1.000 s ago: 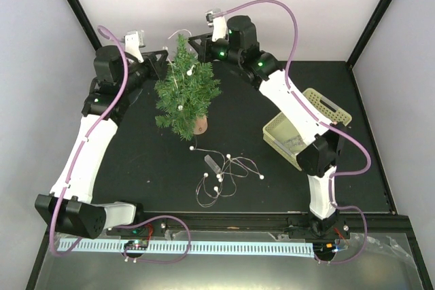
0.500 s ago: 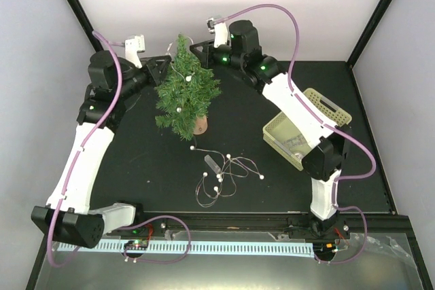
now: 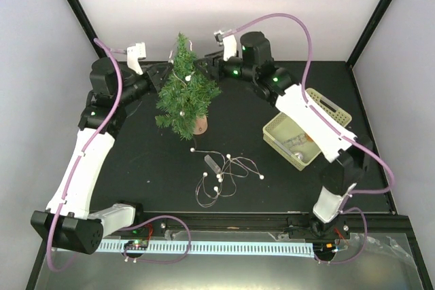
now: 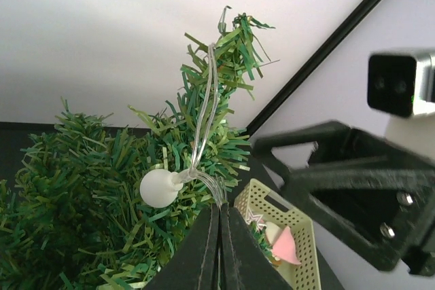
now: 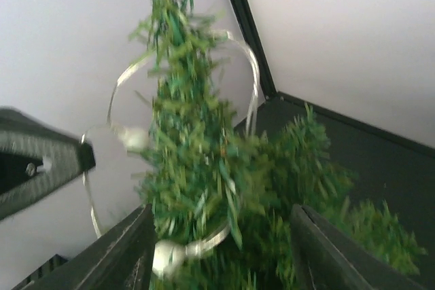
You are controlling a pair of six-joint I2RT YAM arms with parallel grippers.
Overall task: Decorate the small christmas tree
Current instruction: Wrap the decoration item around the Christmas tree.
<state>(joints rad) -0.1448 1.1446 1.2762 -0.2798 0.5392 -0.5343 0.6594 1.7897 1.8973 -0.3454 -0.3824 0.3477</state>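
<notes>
The small christmas tree (image 3: 187, 100) is stood upright on the table (image 3: 272, 188) (long axis vertical). Left of its tip the light string (image 4: 161, 188) is pinched in the left jaws. Right of the tip, the right jaws are held open.

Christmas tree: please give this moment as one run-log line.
left gripper: shut on light string | right gripper: open, facing small christmas tree

pale yellow basket (image 3: 327, 105) | right side of black table (image 3: 136, 161) | holds small items
</notes>
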